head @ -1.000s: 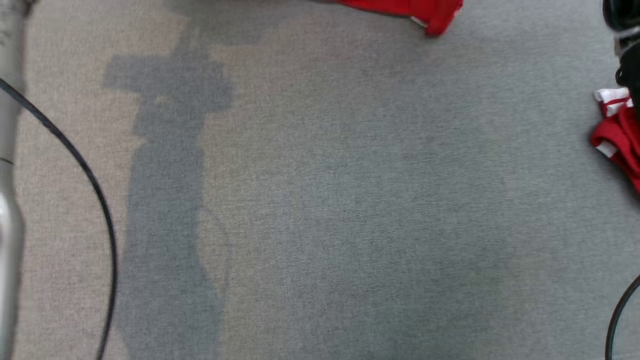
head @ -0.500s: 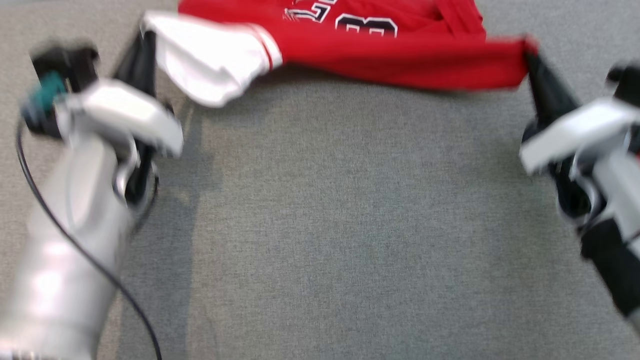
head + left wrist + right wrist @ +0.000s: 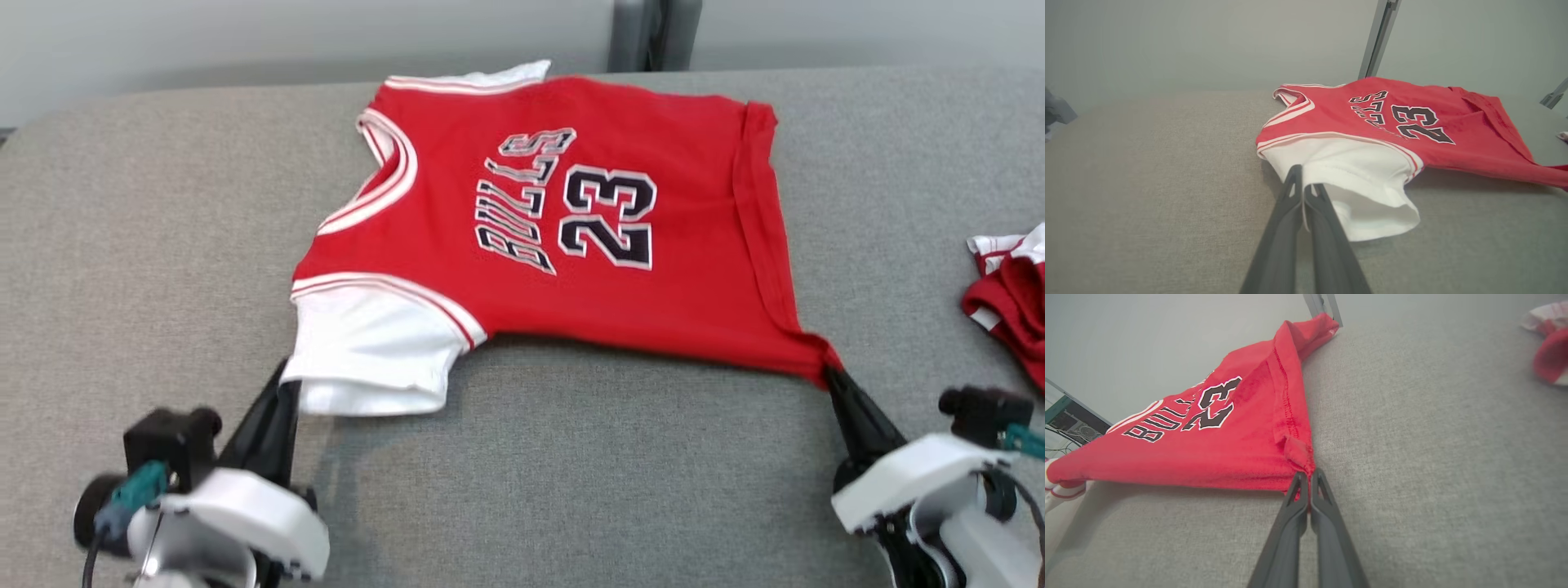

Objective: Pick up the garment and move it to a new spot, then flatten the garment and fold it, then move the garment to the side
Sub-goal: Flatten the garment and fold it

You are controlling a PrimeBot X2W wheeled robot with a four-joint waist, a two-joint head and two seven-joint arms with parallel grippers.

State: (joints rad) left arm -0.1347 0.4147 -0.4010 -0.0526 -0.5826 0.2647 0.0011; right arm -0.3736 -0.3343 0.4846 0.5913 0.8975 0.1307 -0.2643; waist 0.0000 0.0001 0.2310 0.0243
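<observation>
Just ahead, jersey (image 3: 571, 204) on grey surface (image 3: 571, 474), left hand (image 3: 286, 382) pinching its sleeve (image 3: 367, 351), right hand (image 3: 829, 376) (likewise pinching) its hem corner (image 3: 804, 355).

The red jersey (image 3: 563, 302) carries two readable marks on its chest, both in black characters outlined in white. The word "BULLS" (image 3: 522, 200) arches in capitals, and the number "23" (image 3: 608, 216) sits at its 3 o'clock in the head view (the lettering lies sideways there). Both marks also appear in the wrist views, the word only partly legible.
</observation>
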